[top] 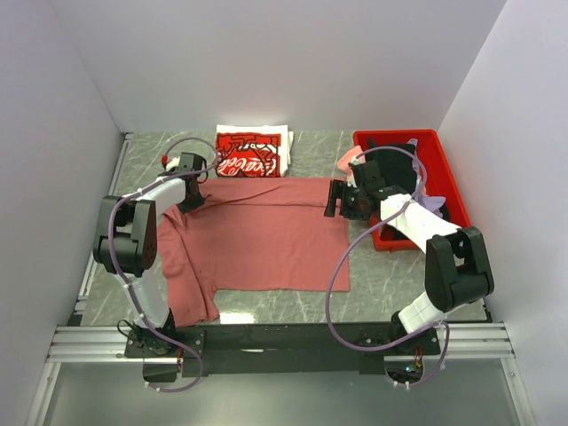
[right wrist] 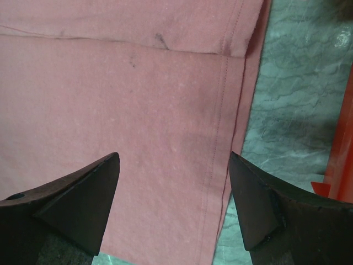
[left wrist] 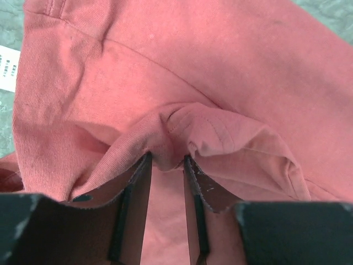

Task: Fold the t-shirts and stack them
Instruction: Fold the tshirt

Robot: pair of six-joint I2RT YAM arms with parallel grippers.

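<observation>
The dusty-rose t-shirt (top: 257,235) lies spread on the marble table, its hem to the right. My left gripper (top: 191,197) is at its far left corner, part open around a fold of the rose cloth (left wrist: 165,149). My right gripper (top: 335,201) is open above the shirt's far right corner, its jaws straddling the hem edge (right wrist: 231,138) without touching it. A folded red-and-white t-shirt (top: 251,153) with white script lies at the back. More shirts, pink and lavender among them, lie in the red bin (top: 444,164).
The red plastic bin stands at the right, close behind my right arm; its edge shows in the right wrist view (right wrist: 341,149). Grey walls close in the table on three sides. A white label (left wrist: 6,72) of the rose shirt shows at the left.
</observation>
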